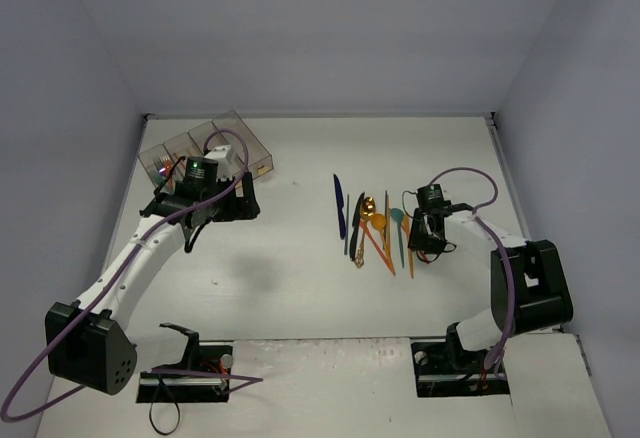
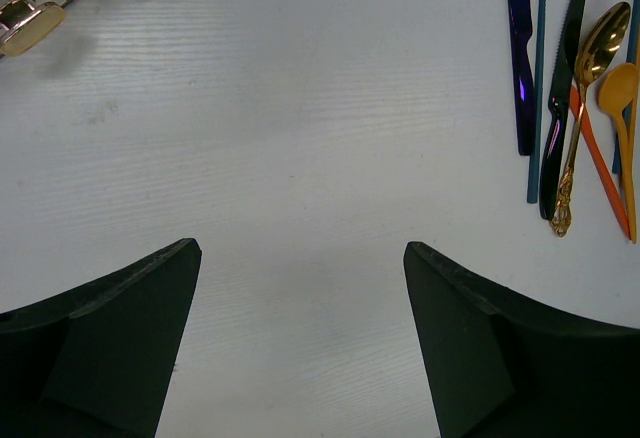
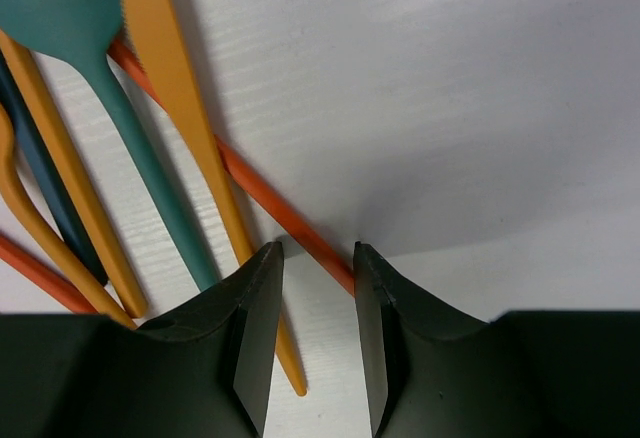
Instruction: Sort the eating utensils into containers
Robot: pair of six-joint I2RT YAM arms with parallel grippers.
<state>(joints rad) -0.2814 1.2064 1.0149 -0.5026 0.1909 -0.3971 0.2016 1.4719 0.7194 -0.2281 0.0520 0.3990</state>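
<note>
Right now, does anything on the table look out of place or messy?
The utensils lie in a loose heap mid-table, some crossing: a red-orange handle runs diagonally under the orange knife. The containers sit askew to the edge of the table. Nothing looks spilled or broken.

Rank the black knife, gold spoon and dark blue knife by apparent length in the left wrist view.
Longest: black knife and gold spoon, too alike to rank.
Shortest as seen: dark blue knife, though cropped by the top edge.
</note>
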